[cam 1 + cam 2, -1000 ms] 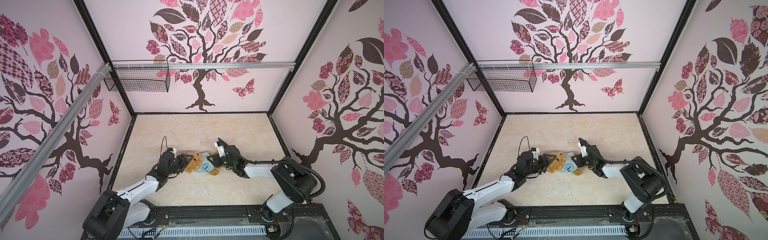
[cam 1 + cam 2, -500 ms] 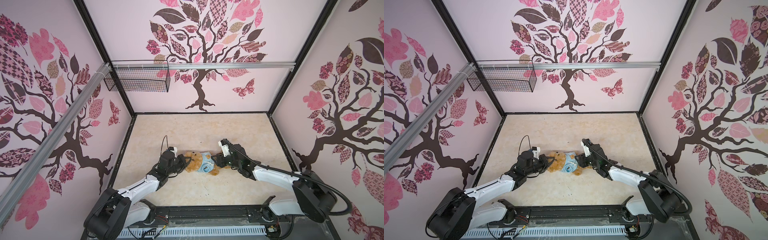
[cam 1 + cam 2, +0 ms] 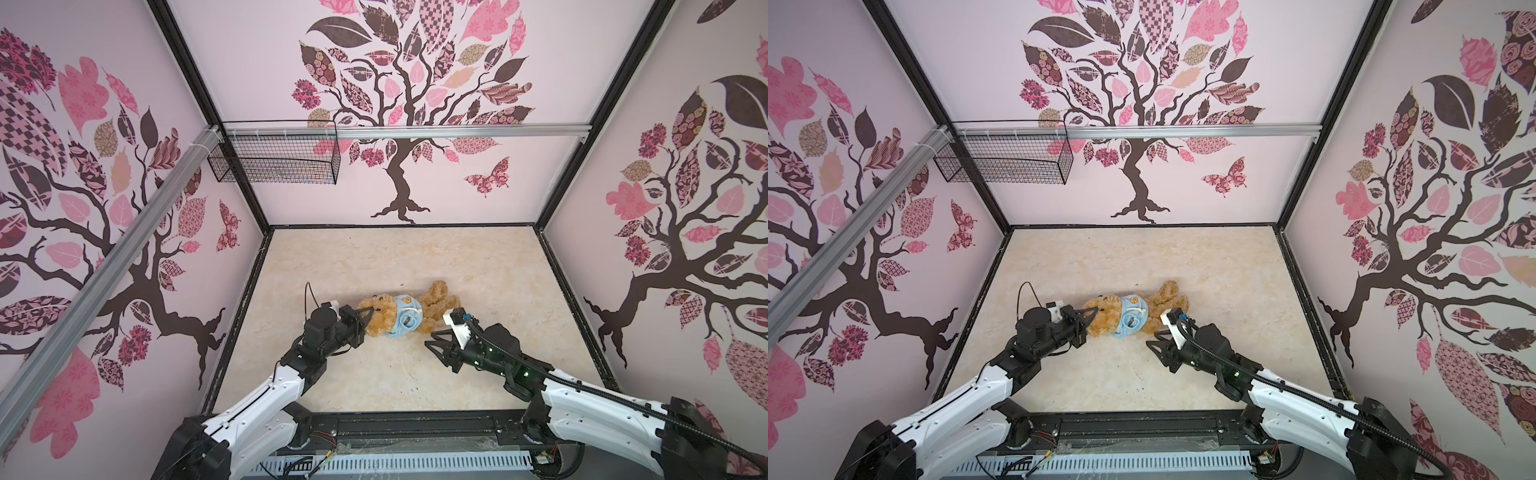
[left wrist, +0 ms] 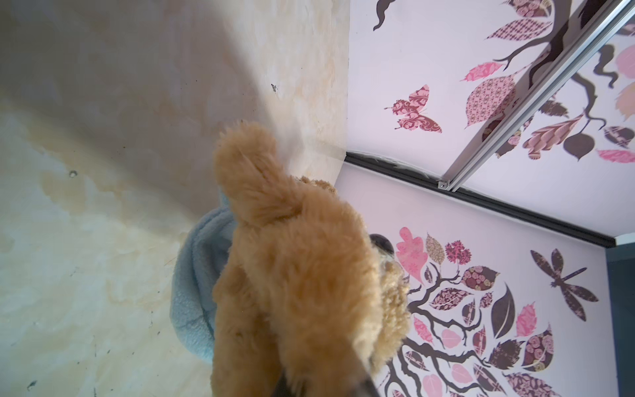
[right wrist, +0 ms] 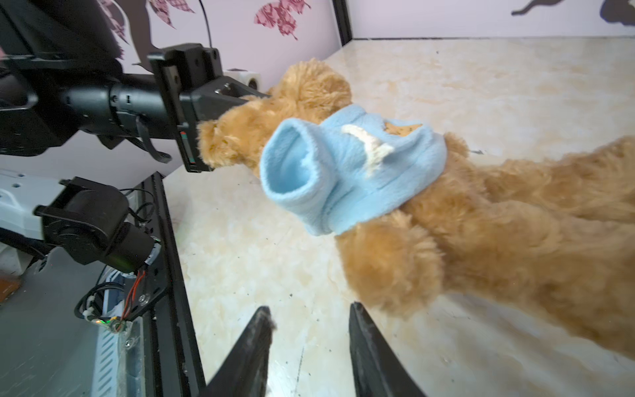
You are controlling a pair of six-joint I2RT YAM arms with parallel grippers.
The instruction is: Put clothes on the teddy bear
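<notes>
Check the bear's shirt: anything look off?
Yes. The blue shirt is bunched high around the teddy bear's chest. One sleeve gapes empty, and the arm sticks out below the hem. The left claw pinches the bear's head; the right claw is open, holding nothing.

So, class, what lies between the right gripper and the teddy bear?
Nothing but bare tabletop: in the right wrist view the right gripper, jaws open and empty, faces the teddy bear across a strip of bare surface.
</notes>
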